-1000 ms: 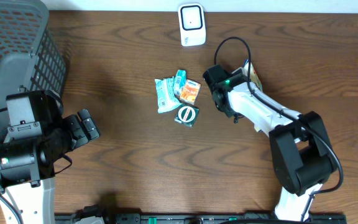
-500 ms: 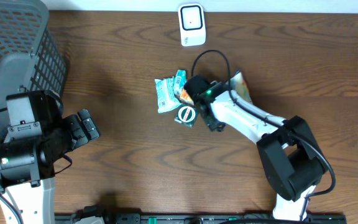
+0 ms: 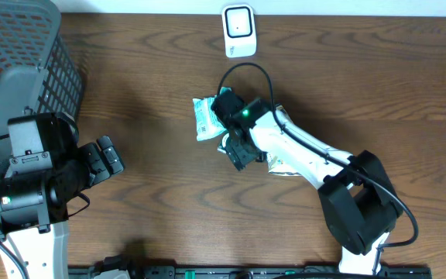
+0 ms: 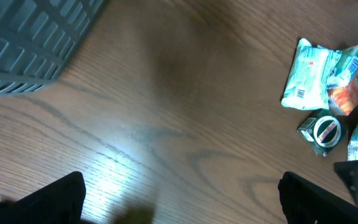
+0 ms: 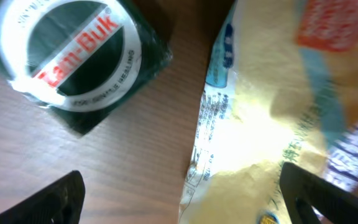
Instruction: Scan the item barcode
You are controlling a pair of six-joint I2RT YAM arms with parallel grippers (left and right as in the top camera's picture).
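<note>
Right gripper (image 5: 179, 193) hangs open-jawed over the tin (image 5: 67, 56) and yellow packet (image 5: 272, 124) (gripping neither); left gripper (image 4: 179, 193) gapes far from the tin.

Yellow packet (image 5: 272, 124) — blurred (edge-cropped).

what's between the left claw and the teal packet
Only bare table between left claw and teal packet, seen in the overhead and left wrist views.
</note>
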